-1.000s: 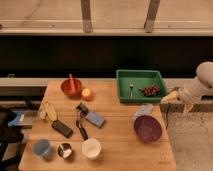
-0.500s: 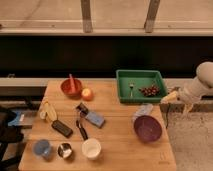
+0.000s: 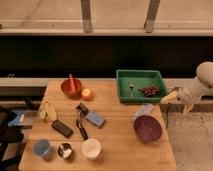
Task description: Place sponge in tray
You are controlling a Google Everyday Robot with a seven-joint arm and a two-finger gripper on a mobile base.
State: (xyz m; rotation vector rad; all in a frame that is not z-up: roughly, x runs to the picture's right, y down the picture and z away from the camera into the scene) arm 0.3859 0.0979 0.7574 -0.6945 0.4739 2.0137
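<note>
The sponge [image 3: 95,119] is a small flat light-blue block lying on the wooden table [image 3: 115,150], left of centre. The green tray [image 3: 122,86] stands at the table's back right, with a fork [image 3: 131,89] and dark grapes [image 3: 149,90] in it. My gripper [image 3: 171,97] hangs off the table's right edge, just right of the tray's front corner and far from the sponge. It holds nothing that I can see.
A red bowl [image 3: 71,87] and an orange fruit [image 3: 87,94] sit at the back left. A banana [image 3: 48,111], a black device [image 3: 62,128], a blue cup [image 3: 42,148], a metal cup [image 3: 64,150] and a white cup [image 3: 91,148] sit in front. A purple bowl [image 3: 147,128] is below the tray.
</note>
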